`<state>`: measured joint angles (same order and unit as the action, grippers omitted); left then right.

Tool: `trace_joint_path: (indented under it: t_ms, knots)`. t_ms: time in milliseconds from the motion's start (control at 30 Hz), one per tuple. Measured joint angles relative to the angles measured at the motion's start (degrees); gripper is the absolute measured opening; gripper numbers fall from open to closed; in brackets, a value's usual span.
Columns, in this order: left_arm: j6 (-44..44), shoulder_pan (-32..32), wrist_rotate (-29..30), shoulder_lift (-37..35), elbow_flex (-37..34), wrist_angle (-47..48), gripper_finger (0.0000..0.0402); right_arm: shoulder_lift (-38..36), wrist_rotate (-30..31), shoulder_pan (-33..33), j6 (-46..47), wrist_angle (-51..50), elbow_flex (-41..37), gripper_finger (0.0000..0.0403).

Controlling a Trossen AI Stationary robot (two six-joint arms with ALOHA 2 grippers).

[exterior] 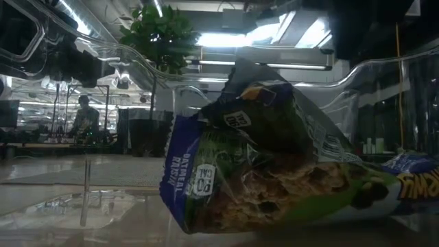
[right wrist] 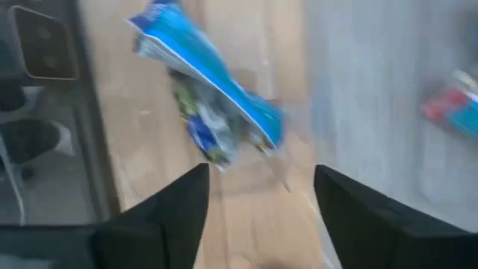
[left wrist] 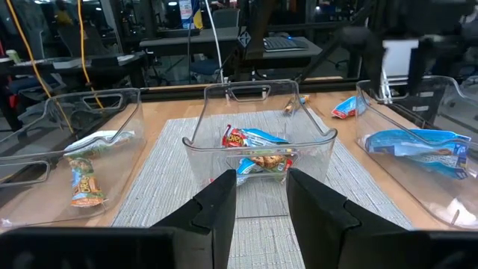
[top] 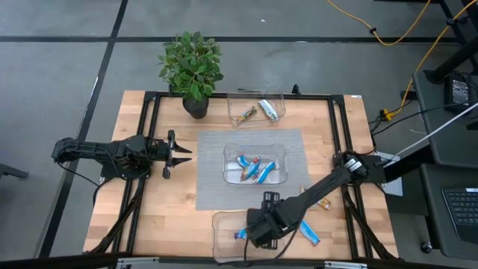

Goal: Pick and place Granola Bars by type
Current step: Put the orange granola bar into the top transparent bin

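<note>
Three clear bins stand on the table. The far bin [top: 256, 108] holds two Granola Bars, and the middle bin [top: 255, 166] holds several. In the near bin [top: 224, 237] a bright blue bar [right wrist: 209, 82] lies across a green and dark-blue one. My right gripper [right wrist: 261, 202] hangs open just above that bar, pointing down, with nothing between its fingers. A blue bar [top: 309, 234] and a brown-orange bar [top: 323, 202] lie loose on the wood at the near right. My left gripper [left wrist: 261, 205] waits open at the table's left, pointing level at the middle bin.
A potted plant [top: 193, 67] stands at the far left of the table. A grey mat [top: 213, 187] lies under the middle bin. The black frame rails [top: 146, 134] run along the table's sides.
</note>
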<state>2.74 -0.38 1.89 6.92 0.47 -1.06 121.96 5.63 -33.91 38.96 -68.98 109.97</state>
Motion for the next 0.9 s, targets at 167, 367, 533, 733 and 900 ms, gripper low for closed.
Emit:
trace_joint_path:
  t_ms: [167,367,533,733,900]
  knots:
    - [0.0,0.0,0.02,-0.02,0.0,0.0,0.0113,-2.97,4.96,-2.34,7.7,-6.73,0.02,0.0259]
    - [0.0,0.02,0.02,-0.02,0.0,0.0,0.0113,-5.8,6.82,-4.78,15.24,-12.0,0.02,0.025]
    - [0.0,0.0,0.02,-0.01,0.0,-0.02,0.0113,-6.94,6.97,-6.19,19.0,-15.72,0.02,0.0242]
    - [0.0,0.0,0.01,-0.02,0.0,-0.02,0.0113,-7.89,6.95,-7.65,22.67,-20.41,0.02,0.0241]
    - [0.0,0.02,0.02,0.0,0.0,-0.24,0.0113,-10.54,6.93,-8.44,25.39,-21.07,-1.93,0.0241]
